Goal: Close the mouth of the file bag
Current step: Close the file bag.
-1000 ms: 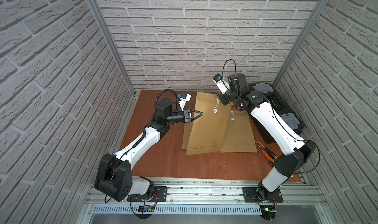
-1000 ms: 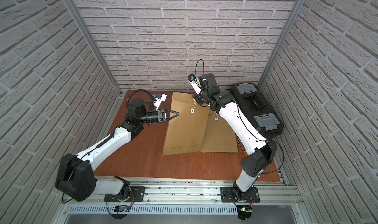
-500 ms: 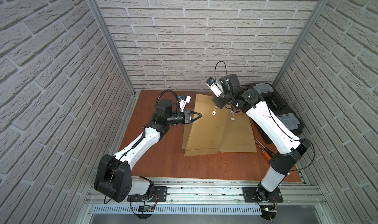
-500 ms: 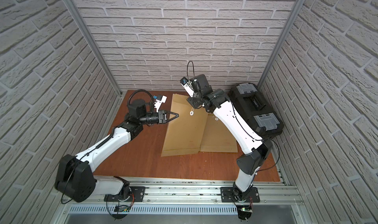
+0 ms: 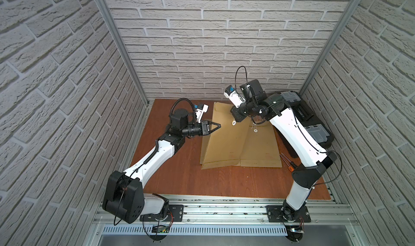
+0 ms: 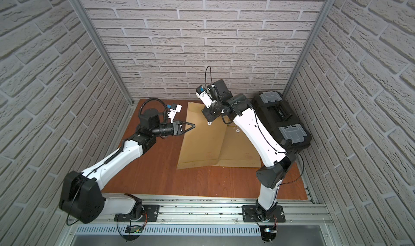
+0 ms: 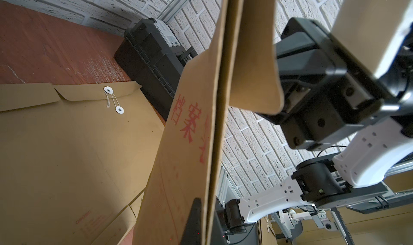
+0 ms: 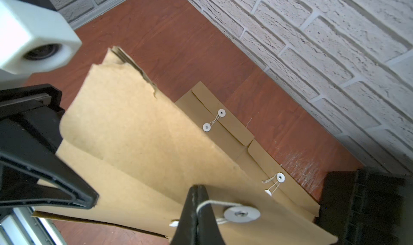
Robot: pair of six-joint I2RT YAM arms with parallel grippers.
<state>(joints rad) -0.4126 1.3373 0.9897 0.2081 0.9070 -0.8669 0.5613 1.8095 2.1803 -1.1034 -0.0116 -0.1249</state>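
As right gripper (image 8: 199, 191) pinches string (image 8: 220, 202) — bag (image 8: 138, 143) tilts.

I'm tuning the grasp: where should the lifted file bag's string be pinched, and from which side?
I'd pinch the string just off the white disc, coming from above the bag's face: there it lifts off the paper, as the right tool's grip shows.

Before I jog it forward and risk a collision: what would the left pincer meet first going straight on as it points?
Shut on the edge of the lifted file bag, the left pincer points across it at the right pincer, which holds the string; probably that first, though heights are unclear.
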